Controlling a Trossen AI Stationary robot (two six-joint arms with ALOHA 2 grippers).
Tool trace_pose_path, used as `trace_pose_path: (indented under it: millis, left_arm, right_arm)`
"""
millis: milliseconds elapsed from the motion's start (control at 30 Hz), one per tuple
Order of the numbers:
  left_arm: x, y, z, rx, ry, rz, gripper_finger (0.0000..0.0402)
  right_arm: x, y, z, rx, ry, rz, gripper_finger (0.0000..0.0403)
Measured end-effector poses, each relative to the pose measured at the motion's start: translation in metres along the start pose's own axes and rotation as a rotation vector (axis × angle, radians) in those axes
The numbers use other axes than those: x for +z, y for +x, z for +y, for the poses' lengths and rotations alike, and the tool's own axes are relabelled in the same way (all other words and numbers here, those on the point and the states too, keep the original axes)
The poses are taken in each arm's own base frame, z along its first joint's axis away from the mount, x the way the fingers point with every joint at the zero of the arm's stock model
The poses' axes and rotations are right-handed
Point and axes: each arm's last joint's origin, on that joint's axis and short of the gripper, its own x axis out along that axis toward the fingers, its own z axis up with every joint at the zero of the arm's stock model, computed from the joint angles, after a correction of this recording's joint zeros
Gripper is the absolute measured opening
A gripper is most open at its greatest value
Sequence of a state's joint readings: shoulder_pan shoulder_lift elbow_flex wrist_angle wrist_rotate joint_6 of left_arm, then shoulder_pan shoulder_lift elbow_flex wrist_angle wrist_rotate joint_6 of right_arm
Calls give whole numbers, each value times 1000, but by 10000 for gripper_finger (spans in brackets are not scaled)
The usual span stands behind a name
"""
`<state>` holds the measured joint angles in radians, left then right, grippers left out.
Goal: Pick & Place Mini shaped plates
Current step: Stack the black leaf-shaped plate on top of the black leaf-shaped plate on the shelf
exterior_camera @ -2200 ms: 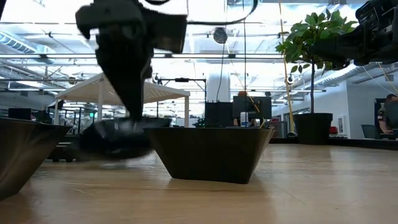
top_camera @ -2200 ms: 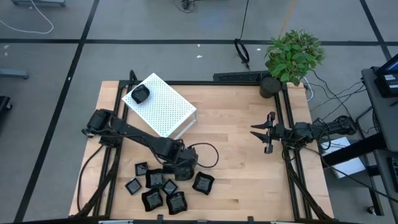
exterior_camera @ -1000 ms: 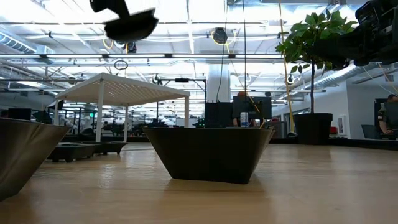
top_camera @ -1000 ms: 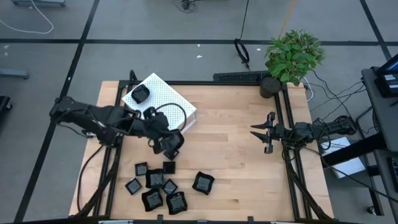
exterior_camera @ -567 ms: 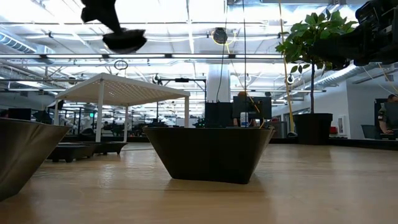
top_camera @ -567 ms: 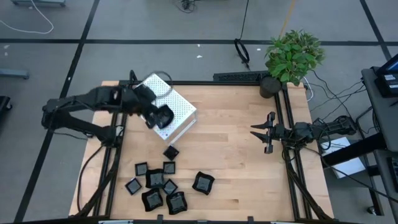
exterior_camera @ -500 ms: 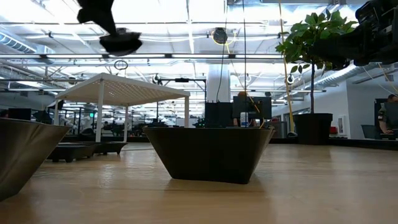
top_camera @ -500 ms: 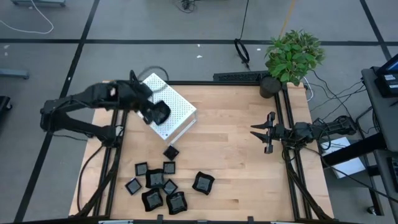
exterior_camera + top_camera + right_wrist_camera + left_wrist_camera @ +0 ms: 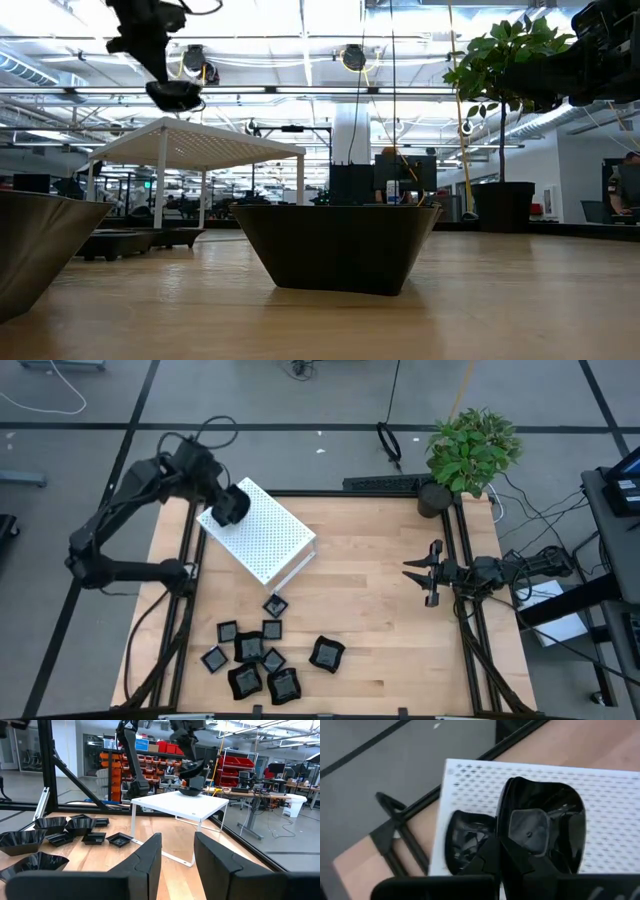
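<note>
The left arm rises from its base at the table's left edge, bends sharply at an elbow out past that edge, and angles back toward the table. Its left gripper (image 9: 228, 507) hangs above the far left corner of the white perforated metal box (image 9: 268, 538), fingers clamped tight on the rim of a small glossy black dish (image 9: 540, 830), which is held tilted, its hollow facing the wrist camera. Just below and beside the gripper, a second small black dish (image 9: 465, 840) already rests on the box top near that same corner. In the low view the held dish (image 9: 174, 95) shows in the air, clear of the box top.

Toward the table's near edge, well away from the left gripper, the remaining loose black mini plates (image 9: 255, 657) lie in a cluster on the light wooden table (image 9: 380, 610), one square plate (image 9: 273, 605) lying apart between the cluster and the box.

Far to the right, the right arm waits stretched out low and level from the table's right edge, pointing inward. Its right gripper (image 9: 424, 578) holds nothing, fingers (image 9: 145, 857) parted with a clear gap between them. Beyond it, at the far right corner, stands a green potted plant (image 9: 470, 450).
</note>
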<state>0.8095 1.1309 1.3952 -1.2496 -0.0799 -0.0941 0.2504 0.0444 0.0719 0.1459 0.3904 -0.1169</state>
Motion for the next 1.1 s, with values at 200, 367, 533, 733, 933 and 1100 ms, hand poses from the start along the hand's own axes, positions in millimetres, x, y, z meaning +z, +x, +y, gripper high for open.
trace_pose_path:
  millis: [200,367,533,733,933,1100]
  left_arm:
    - [9,18,25,-8,-31,111,0]
    - [8,31,41,28,-55,217,0]
    - [12,33,42,17,-53,185,0]
    - [11,32,43,39,-75,189,0]
    - [12,37,41,61,-146,212,0]
    - [14,48,37,127,-155,271,0]
  right_arm:
    - [0,0,0,0,0,0,102]
    - [0,0,0,0,0,0,102]
    - [0,0,0,0,0,0,102]
    - [0,0,0,0,0,0,102]
    - [0,0,0,0,0,0,102]
    - [0,0,0,0,0,0,102]
